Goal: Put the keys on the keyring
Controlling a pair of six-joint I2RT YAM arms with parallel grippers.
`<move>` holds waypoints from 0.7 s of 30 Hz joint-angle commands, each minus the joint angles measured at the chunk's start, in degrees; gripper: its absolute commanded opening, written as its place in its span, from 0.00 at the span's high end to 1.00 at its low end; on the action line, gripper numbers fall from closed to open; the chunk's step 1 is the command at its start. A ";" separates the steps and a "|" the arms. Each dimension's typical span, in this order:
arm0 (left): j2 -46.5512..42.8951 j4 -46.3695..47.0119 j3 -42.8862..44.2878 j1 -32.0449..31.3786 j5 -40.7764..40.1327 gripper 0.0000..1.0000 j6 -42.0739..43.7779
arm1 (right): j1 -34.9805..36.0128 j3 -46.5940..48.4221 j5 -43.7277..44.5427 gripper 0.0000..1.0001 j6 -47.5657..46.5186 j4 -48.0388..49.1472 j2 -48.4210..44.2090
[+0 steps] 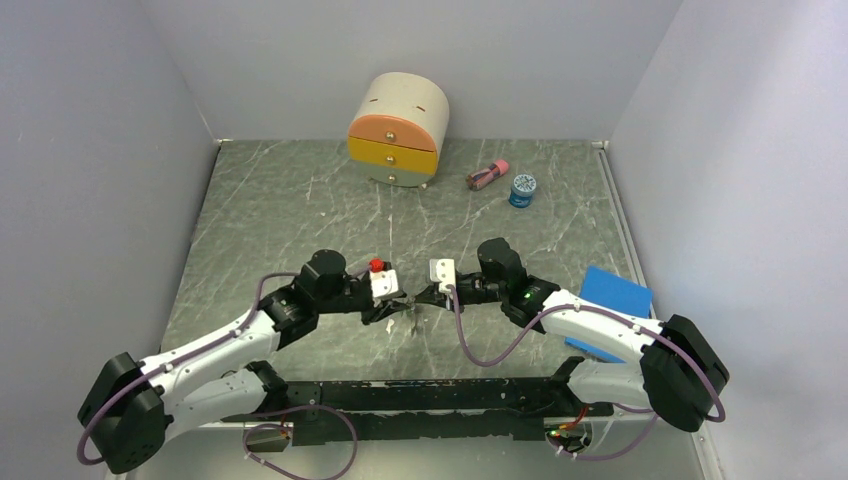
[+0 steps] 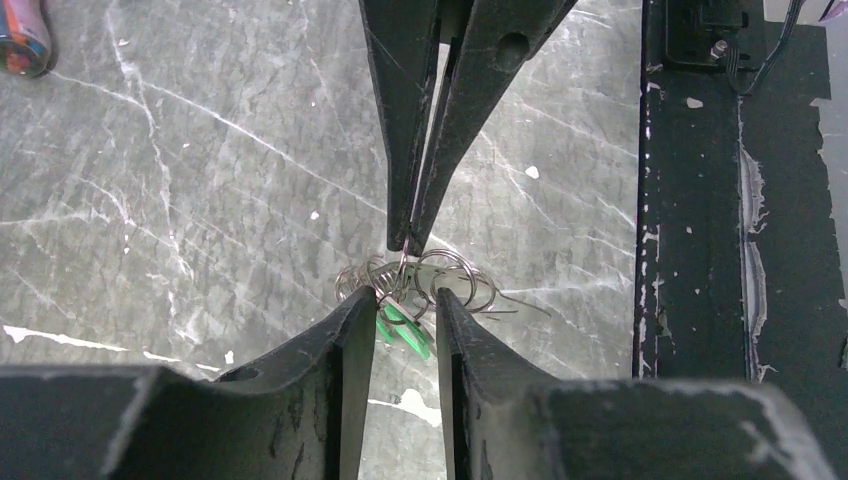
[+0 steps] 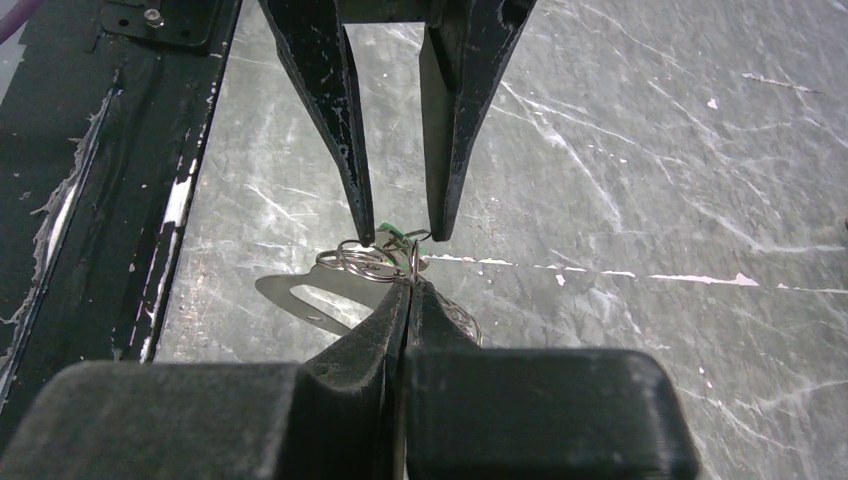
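The keys (image 2: 403, 330) are mostly hidden between the left gripper (image 2: 399, 302) fingers, which are parted around them. I can't tell which way they point. The right gripper (image 2: 408, 243) pinches the keyring (image 2: 455, 272) well above the table (image 2: 200, 200).

Readable text, labels, brands, numbers, signs: I find none in any view. The small blue jar (image 1: 522, 189) at the far side of the table (image 1: 300, 220) carries a pale pattern on its lid, but from my overhead camera it is too small for me to tell whether it is lettering. The pink tube (image 1: 488, 175) beside it shows no print I can read. Both wrist cameras show only unmarked surfaces.
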 commanded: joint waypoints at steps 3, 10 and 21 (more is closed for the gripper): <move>1.63 3.83 1.22 -1.25 0.33 0.70 3.01 | 0.27 0.54 -1.79 1.00 -0.37 1.09 -1.49; 2.98 4.49 1.86 -1.77 -0.30 0.79 2.76 | 0.32 0.64 -1.66 1.00 -0.29 1.11 -1.16; 1.51 -1.38 3.29 -1.95 -2.71 0.97 2.95 | 0.27 0.62 -1.44 1.00 -0.16 1.62 -0.77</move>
